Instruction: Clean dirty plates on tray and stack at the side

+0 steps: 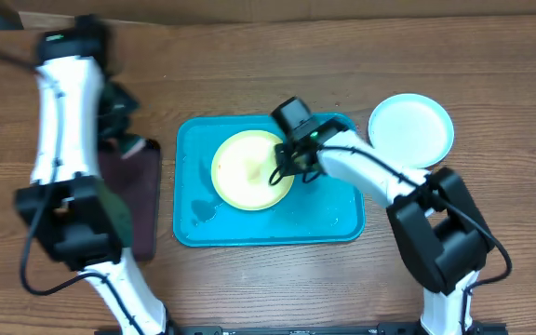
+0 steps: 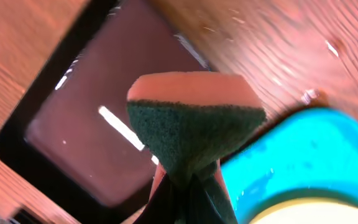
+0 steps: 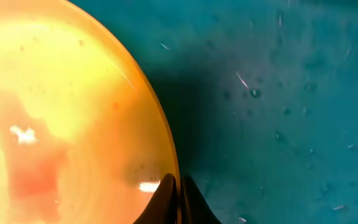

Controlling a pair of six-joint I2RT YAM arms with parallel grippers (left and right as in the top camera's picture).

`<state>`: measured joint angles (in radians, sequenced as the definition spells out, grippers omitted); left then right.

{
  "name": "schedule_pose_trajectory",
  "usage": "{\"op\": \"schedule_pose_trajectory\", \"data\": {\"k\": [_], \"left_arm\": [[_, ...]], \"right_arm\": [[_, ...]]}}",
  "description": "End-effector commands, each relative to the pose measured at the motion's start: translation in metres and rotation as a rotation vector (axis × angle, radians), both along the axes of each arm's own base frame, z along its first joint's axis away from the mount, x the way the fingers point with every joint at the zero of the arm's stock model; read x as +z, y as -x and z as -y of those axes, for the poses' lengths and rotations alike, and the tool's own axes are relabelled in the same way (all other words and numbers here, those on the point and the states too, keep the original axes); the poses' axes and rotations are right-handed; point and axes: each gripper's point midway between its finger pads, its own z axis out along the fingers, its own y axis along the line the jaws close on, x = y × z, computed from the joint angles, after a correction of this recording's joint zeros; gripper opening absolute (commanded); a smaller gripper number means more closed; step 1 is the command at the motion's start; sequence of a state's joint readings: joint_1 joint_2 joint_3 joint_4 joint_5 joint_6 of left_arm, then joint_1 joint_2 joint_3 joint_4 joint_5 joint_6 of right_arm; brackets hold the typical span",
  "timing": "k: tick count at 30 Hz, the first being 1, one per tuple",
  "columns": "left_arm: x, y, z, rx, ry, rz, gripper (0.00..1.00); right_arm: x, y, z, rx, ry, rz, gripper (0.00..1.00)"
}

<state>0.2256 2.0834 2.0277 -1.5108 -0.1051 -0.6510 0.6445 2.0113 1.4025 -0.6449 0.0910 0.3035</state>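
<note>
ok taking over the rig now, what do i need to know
Left gripper: shut on the sponge, over the dark tray.
Right gripper: shut on the yellow plate at its rim; the plate lies on the tray.
Done: a pale plate sits on the table beside the tray; one or a stack, cannot tell.
To do: yellow plate looks smeared; wipe it, stack it there.

Our wood-grain table, evenly lit
We see a brown table point(image 1: 268, 279) with dark grain streaks running left to right across the overhead view; in the left wrist view its wood looks reddish and blurred, with a few small bright glints.
</note>
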Motion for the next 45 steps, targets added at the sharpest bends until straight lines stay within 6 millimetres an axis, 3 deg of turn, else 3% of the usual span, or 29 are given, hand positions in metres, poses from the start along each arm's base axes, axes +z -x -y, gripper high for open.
{"op": "schedule_pose_trajectory", "data": {"k": [1,3,6,14,20,25,29,33,38,42,45], "left_arm": [[0.0,0.011,0.0,0.051,0.149,0.029,0.04],[-0.012,0.024,-0.013,0.094,0.163,-0.004,0.04],[-0.025,0.03,-0.016,0.101,0.196,-0.02,0.04],[-0.039,0.022,-0.003,0.079,0.243,0.007,0.04],[-0.04,0.021,-0.002,0.073,0.237,0.007,0.04],[-0.04,0.02,-0.003,0.073,0.234,0.01,0.04],[-0.04,0.021,-0.003,0.073,0.235,0.009,0.04],[-0.04,0.022,-0.003,0.074,0.233,0.004,0.04],[-0.041,0.023,-0.01,0.073,0.195,-0.008,0.04],[-0.044,0.026,-0.008,0.075,0.199,-0.02,0.04],[-0.053,0.03,-0.007,0.076,0.203,-0.034,0.04]], "right_arm": [[0.074,-0.02,0.0,0.031,0.173,0.329,0.04],[0.109,-0.022,0.005,0.001,0.322,0.505,0.04],[0.152,-0.02,0.011,-0.037,0.524,0.708,0.04],[0.23,-0.003,0.001,-0.006,0.941,0.943,0.04],[0.259,-0.001,-0.008,0.006,1.027,0.97,0.04],[0.276,0.003,-0.001,-0.08,1.034,0.98,0.04],[0.277,0.004,0.001,-0.138,0.994,0.996,0.04],[0.275,0.004,0.001,-0.279,0.83,1.057,0.04],[0.26,0.003,0.0,-0.323,0.723,1.079,0.04],[0.209,-0.002,-0.023,-0.082,0.61,0.962,0.04],[0.156,0.0,-0.036,0.014,0.393,0.758,0.04]]}}
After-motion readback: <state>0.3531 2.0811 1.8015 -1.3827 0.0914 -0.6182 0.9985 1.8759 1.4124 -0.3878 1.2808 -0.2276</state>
